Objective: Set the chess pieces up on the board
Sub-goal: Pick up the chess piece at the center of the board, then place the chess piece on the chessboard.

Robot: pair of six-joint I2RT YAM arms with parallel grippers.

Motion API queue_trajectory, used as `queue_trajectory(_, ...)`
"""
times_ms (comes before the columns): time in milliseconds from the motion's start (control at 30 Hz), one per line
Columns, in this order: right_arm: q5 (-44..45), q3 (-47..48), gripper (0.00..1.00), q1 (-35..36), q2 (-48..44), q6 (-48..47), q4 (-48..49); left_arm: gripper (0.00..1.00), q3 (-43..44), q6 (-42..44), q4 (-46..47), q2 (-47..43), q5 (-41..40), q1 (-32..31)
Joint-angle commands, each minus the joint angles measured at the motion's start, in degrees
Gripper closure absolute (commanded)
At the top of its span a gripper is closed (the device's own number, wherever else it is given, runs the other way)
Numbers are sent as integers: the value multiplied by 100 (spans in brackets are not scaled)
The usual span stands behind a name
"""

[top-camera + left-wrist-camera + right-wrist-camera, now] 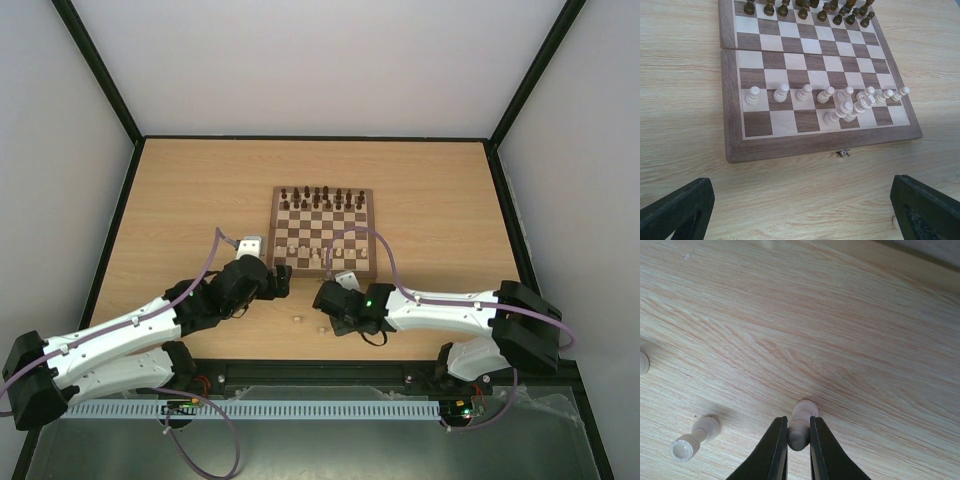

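Note:
The board [322, 225] lies mid-table, with dark pieces on its far rows. In the left wrist view a row of pale chess pieces [826, 94] stands on the board [790, 146], and a few more cluster just in front of it on the right. My left gripper [282, 280] hangs open over bare table at the board's near edge, nothing between its fingers [801, 200]. My right gripper [322, 298] is low over the table in front of the board. In its wrist view the right gripper [798, 429] is shut on a pale chess piece [803, 412] that touches the tabletop.
Two more pale pieces are loose on the table near my right gripper, one standing upright and one at the view's left edge [642, 362]. From above, loose pieces [297, 320] sit between the arms. Dark pieces [805, 9] line the board's far side.

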Motion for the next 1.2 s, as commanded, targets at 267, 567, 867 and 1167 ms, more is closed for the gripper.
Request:
queue_trajectory(267,567,997,91,-634,-158,-640,-708,1,-47,35,-118,-355,-159,-26)
queue_trajectory(567,214,1514,91,-1510,370,-1324,-359,0,-50,52,-212,-445,-195,-26)
queue_trajectory(867,25,1726,92,-1779,948,-1548,-6,0,-35,81,-351,-573,-291,6)
queue_trajectory(1167,-116,1893,92,-1982,1263,-1662,153,0,-29,144,-363,-586,-267,98)
